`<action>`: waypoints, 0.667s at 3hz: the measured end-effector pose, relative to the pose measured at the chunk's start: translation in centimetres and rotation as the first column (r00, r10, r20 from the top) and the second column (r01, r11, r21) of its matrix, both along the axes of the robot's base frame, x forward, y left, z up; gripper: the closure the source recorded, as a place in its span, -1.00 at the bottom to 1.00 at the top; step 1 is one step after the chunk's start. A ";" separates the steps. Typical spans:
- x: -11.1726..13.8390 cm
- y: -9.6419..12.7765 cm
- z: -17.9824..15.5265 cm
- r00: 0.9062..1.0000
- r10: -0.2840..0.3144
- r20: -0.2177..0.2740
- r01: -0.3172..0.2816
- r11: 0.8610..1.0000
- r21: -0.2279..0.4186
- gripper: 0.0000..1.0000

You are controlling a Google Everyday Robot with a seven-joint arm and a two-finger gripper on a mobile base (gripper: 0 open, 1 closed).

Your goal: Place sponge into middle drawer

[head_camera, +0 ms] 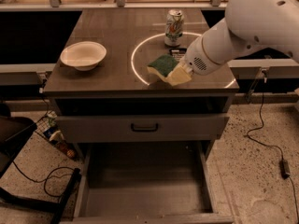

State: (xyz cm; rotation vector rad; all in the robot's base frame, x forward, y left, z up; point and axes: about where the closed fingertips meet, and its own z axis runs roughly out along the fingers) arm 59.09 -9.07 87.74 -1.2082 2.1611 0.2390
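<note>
Claw [181, 72] sat at centre right of the frame, at the tip of the white arm [247, 24], clenched on the sponge [164, 67]. Sponge was tilted, green side up and yellow foam below, over the front part of the desk [112, 29], just inside a bright ring of light [134, 62] on the top. Whether the sponge touched the desk could not be told. Soda can [174, 27] stood upright behind the sponge, with a dark snack bar [176, 52] partly hidden by the arm between them. White bowl [83, 55] sat well apart at the left. Under the desk top, a shut drawer [93, 127] with a dark handle. Below it the middle drawer [145, 195] was pulled open at bottom centre, grey floor showing. Black cable [264, 141] lay on the speckled floor [261, 185] at right.
</note>
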 end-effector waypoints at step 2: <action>-9.3 -5.2 -3.6 0.994 0.054 -0.090 -0.058 0.997 -0.041 1.00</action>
